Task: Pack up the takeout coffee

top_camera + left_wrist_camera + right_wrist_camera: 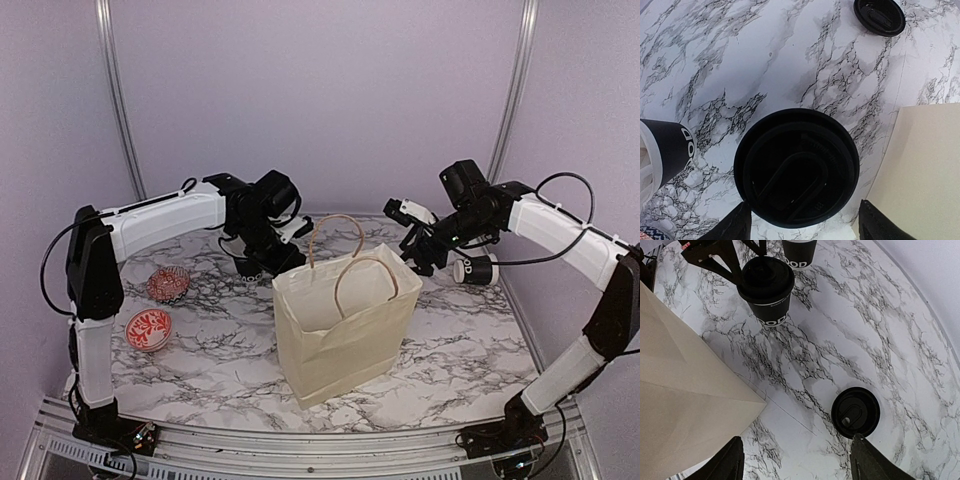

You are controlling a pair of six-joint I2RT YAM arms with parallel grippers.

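Observation:
The takeout coffee (796, 167), a black cup with white lettering and a black round lid, stands upright on the marble table left of the bag. It also shows in the right wrist view (766, 287) and, mostly hidden, in the top view (250, 268). My left gripper (802, 210) is open just above it, one finger on each side of the lid, not touching. It also shows in the top view (262, 258). My right gripper (797, 440) is open and empty, above the table right of the bag (418, 258).
The cream paper bag (345, 320) stands open mid-table. A like cup with white straws (665, 150) is close to the coffee. A loose black lid (855, 411) lies under my right gripper. Two red patterned dishes (148, 328) sit at left. A black-and-white cup shape (475, 268) lies at right.

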